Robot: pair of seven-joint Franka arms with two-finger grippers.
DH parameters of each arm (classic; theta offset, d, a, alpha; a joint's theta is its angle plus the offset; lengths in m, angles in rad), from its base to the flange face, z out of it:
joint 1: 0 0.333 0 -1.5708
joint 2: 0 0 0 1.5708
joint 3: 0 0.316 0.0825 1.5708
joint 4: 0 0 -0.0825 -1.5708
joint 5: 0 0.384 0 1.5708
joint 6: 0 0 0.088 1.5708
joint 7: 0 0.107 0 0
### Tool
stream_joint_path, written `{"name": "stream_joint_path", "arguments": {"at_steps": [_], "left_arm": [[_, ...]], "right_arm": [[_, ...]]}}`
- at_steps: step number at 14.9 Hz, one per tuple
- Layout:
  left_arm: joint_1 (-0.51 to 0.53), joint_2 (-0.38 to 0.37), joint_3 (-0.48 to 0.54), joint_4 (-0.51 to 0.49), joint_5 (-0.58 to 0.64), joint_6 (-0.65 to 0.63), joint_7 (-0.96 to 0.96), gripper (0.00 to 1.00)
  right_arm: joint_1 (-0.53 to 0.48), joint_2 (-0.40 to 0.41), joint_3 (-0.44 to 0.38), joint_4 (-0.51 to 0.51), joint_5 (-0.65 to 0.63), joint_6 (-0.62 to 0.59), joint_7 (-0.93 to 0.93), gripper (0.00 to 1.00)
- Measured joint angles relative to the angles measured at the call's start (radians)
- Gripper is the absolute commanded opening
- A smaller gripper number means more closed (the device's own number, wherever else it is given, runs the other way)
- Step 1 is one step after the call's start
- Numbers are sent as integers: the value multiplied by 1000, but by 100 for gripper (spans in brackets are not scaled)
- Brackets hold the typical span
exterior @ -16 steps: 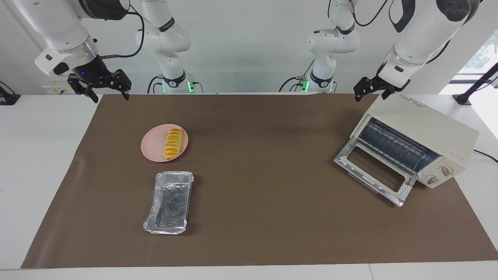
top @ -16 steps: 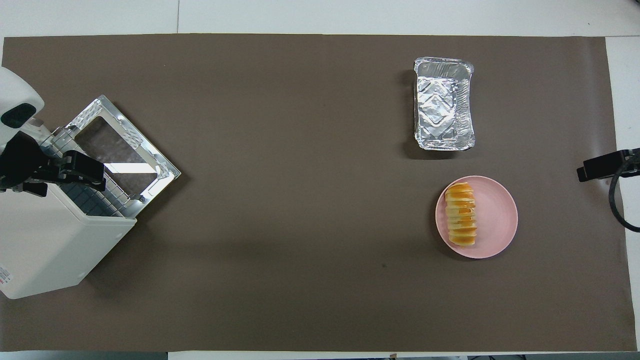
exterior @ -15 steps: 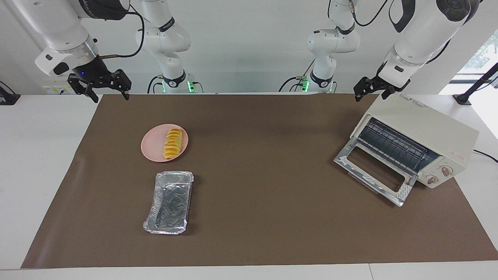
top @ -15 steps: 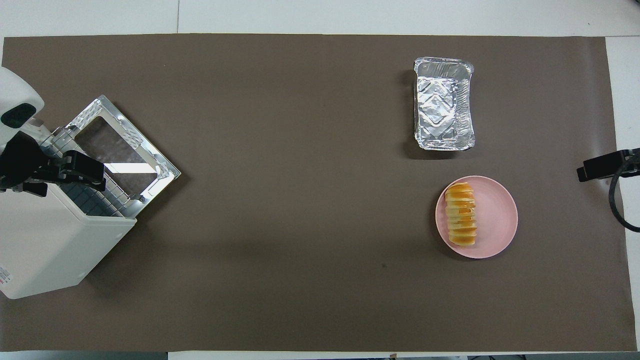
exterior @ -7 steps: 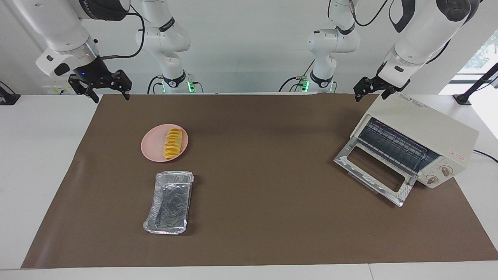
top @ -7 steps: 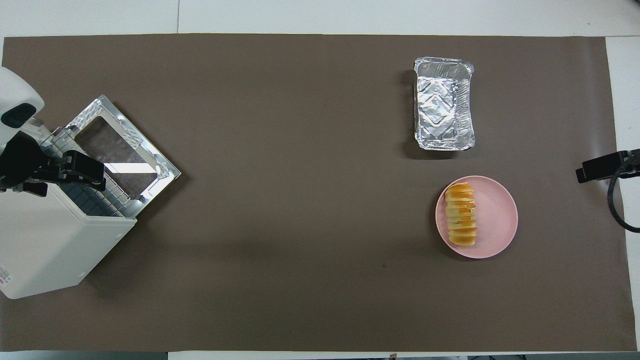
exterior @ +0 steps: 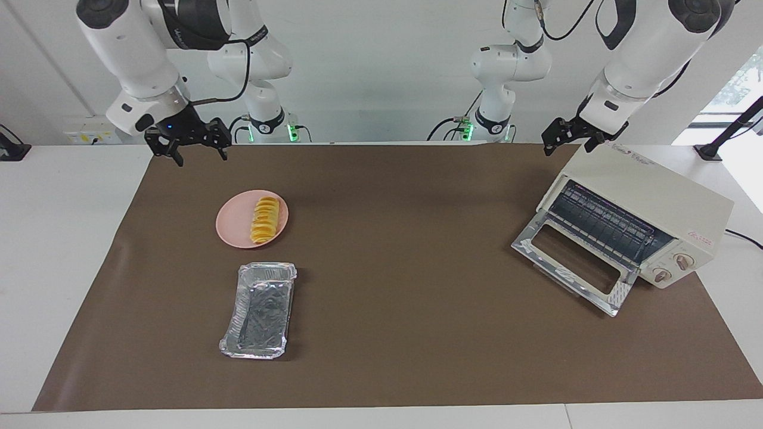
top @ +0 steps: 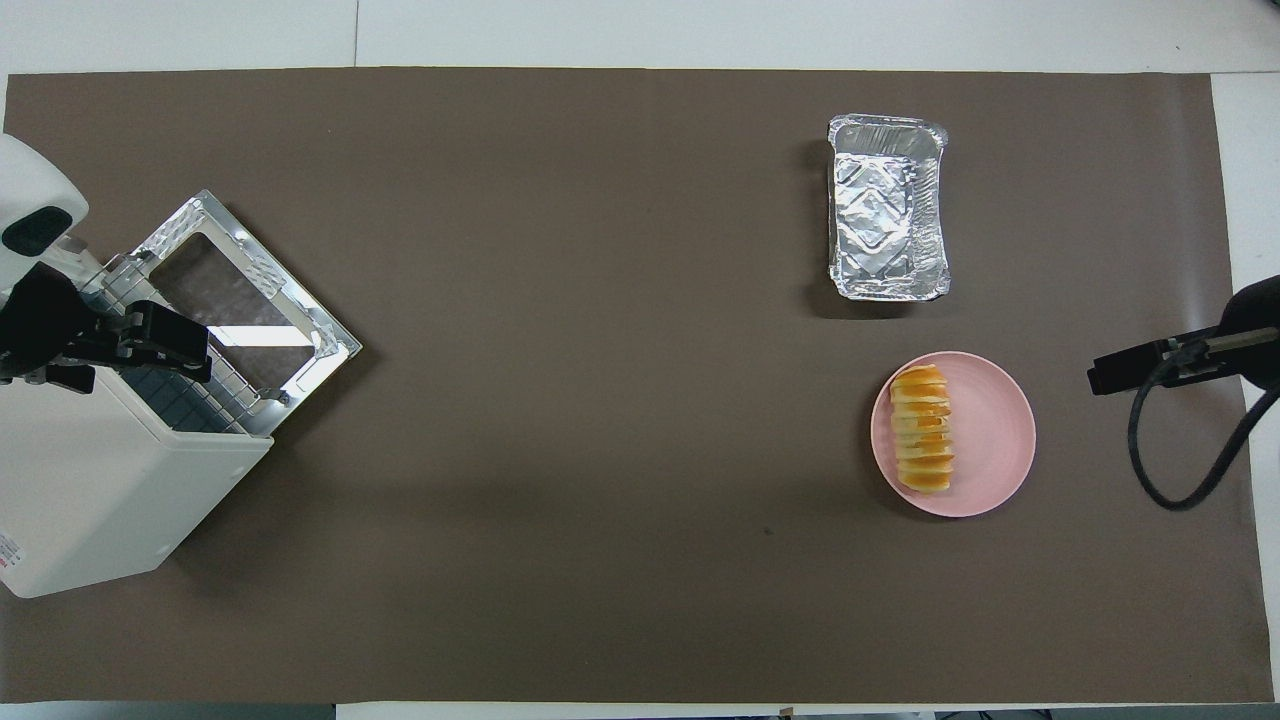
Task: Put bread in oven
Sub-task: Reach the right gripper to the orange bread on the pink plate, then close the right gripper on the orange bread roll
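Note:
The bread, a ridged golden loaf, lies on a pink plate toward the right arm's end of the table; it also shows in the overhead view. The cream-white oven stands at the left arm's end, its glass door dropped open and its wire rack showing. My right gripper is open and empty, raised over the mat's edge, apart from the plate. My left gripper is open and empty, waiting above the oven's top corner.
An empty silver foil tray lies on the brown mat, farther from the robots than the plate. A black cable hangs from the right wrist. The oven also shows in the overhead view.
My right gripper has moved from off the mat's end inward over the mat's edge, closer to the plate. The left arm, bread, tray and oven have not moved.

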Motion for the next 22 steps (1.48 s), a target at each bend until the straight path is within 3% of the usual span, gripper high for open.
{"name": "stream_joint_path", "arguments": {"at_steps": [5,9,17,22], "left_arm": [[0,0,0,0,0,0,0,100],[0,0,0,0,0,0,0,100],[0,0,0,0,0,0,0,100],[0,0,0,0,0,0,0,100]], "right_arm": [[50,-10,1,-178,0,156,25,100],[85,37,3,-312,0,347,25,100],[106,114,6,-480,0,667,11,100],[106,134,6,-517,0,747,-14,100]]}}
